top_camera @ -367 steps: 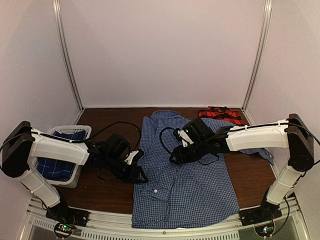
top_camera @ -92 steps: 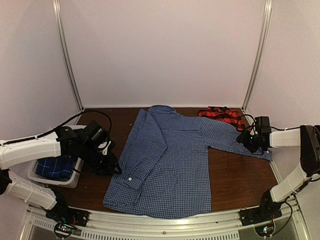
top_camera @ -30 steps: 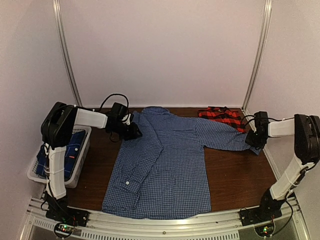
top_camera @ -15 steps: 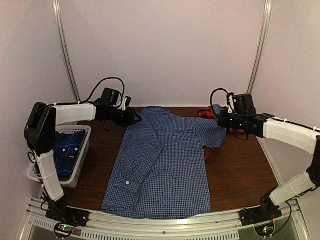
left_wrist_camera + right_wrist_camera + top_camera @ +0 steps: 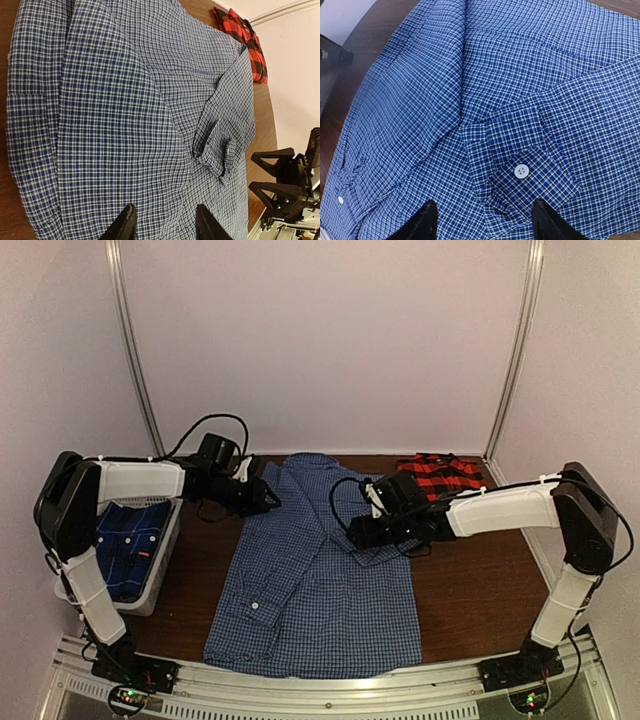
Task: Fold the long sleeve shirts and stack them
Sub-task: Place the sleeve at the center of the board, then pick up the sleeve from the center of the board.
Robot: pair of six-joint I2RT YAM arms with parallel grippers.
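A blue-and-white gingham shirt [image 5: 320,580] lies spread in the middle of the table, its right sleeve folded across the body. The sleeve's cuff [image 5: 520,175], with a white button, rests on the chest just ahead of my right gripper [image 5: 482,225], which stands open above it and holds nothing. That gripper [image 5: 360,533] hovers over the shirt's middle. My left gripper [image 5: 270,500] is at the shirt's left shoulder, jaws apart over the cloth [image 5: 125,125] with nothing pinched between them. A red-and-black plaid shirt [image 5: 440,470] lies folded at the back right.
A white basket [image 5: 160,560] at the left holds a darker blue plaid shirt [image 5: 125,540]. Bare brown table [image 5: 480,580] shows to the right of the gingham shirt. White walls with metal posts close in the back and sides.
My right gripper has carried the sleeve from the right side across onto the shirt's body and opened, letting the cuff go. The left gripper has risen and moved to the left shoulder.
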